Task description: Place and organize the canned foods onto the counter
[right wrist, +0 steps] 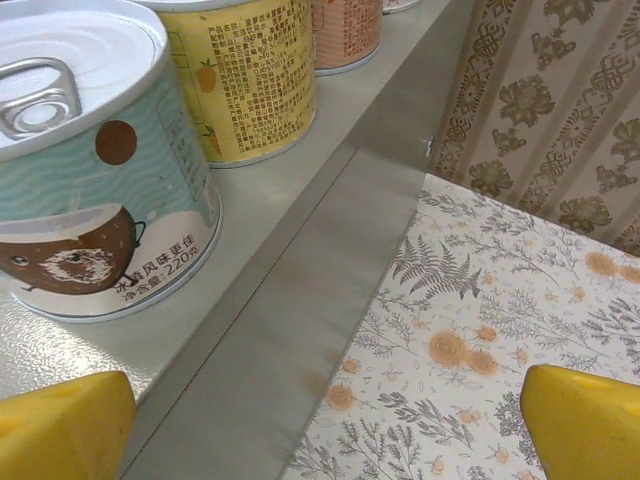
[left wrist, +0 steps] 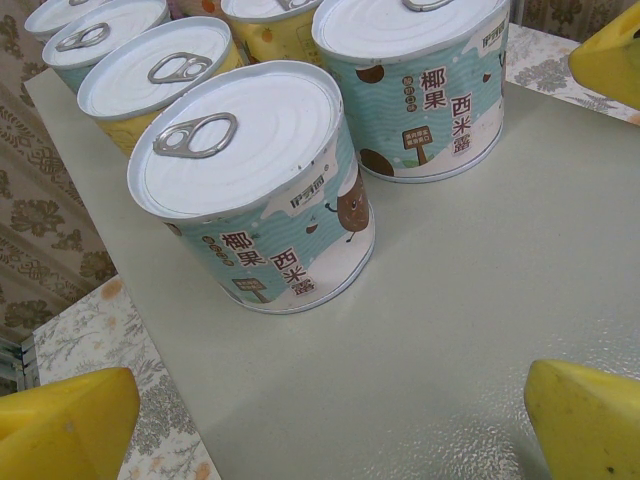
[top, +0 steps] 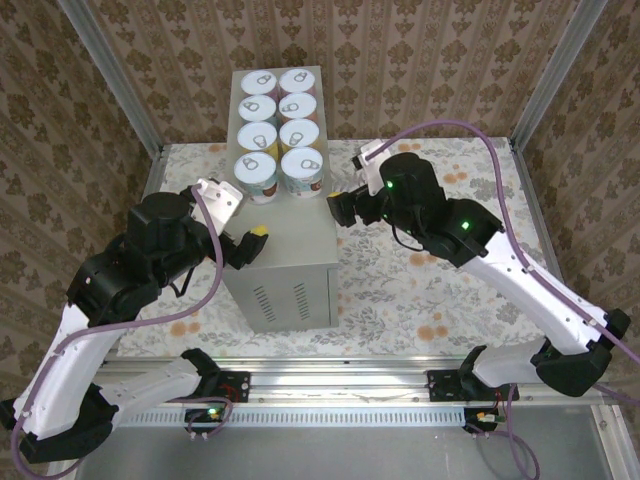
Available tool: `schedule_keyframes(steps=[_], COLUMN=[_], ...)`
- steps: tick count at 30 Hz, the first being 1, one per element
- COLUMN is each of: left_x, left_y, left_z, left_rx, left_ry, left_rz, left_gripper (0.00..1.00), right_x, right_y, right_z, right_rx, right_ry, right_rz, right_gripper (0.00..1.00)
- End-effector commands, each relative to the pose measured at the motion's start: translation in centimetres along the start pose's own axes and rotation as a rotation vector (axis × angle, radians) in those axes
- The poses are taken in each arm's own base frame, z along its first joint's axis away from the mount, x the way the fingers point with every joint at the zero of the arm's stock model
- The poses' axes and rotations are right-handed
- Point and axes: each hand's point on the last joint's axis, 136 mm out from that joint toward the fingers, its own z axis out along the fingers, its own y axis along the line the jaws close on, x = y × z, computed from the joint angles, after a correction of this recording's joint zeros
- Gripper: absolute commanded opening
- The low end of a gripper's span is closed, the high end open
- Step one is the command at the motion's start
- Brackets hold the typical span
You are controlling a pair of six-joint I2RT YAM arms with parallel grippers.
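Cans [top: 280, 130] first: I count eight, all standing up on the counter [top: 290, 250]. They make two straight lines of four, side by side. The two nearest the fingers are blue-green. Yellow cans [left wrist: 150, 90] stand behind those, and a pink can [right wrist: 345, 35] is farther back. I count one counter and two grippers.

The left gripper [left wrist: 320, 425] hangs over the near part of the counter top. Its yellow fingers [left wrist: 70, 425] are wide apart and hold nothing. A blue-green can [left wrist: 255, 185] stands just ahead of them, in line with the gap, not touching.

The right gripper [right wrist: 320, 425] is at the right edge of the counter. Its fingers [right wrist: 60, 430] are wide apart too, with nothing in them. The other blue-green can [right wrist: 95, 170] stands just ahead of the left tip, near but apart. The flowery floor [right wrist: 500, 300] lies ahead of the right tip, lower down.

I think the putting-up part is done, since all eight stand on the counter. What is left looks like a little tidying, or just backing away. The next move needs care. Both arms should pull straight back from the cans, so no finger bumps one and makes the lines crooked. If a can needs a nudge, it should be a tiny, slow push.
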Motion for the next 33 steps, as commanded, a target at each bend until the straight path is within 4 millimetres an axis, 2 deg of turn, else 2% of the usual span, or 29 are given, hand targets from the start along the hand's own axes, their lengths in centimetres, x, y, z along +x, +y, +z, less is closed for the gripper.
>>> schedule_keyframes(steps=[1,10,13,14,17,33], left_x=[-1.3,-1.1,-1.1,-1.0,-1.1,-1.0], left_y=[0.4,0.5,0.6,0.5,0.6,0.7], left_z=[-0.9,-1.1,-1.1,-1.0,-1.1,-1.2], left_rx=[-0.007,-0.013,-0.015,-0.015,-0.016,-0.021], left_ry=[-0.054,-0.053,-0.054,-0.052,-0.056,-0.055], left_rz=[-0.024,-0.022,-0.02,-0.02,-0.021,-0.018], left_gripper=[1.0,1.0,1.0,1.0,1.0,1.0], right_x=[-0.2,-0.4,-0.6,-0.1,0.0,0.0], right_y=[0.0,-0.1,-0.2,0.0,0.2,0.4], right_z=[0.6,2.0,1.8,2.9,3.3,4.1], right_rx=[0.0,-0.002,-0.007,-0.006,-0.014,-0.022], right_ry=[0.003,0.014,0.01,0.031,0.04,0.05], right_rz=[0.015,0.018,0.019,0.014,0.01,0.01], right_gripper=[1.0,1.0,1.0,1.0,1.0,1.0])
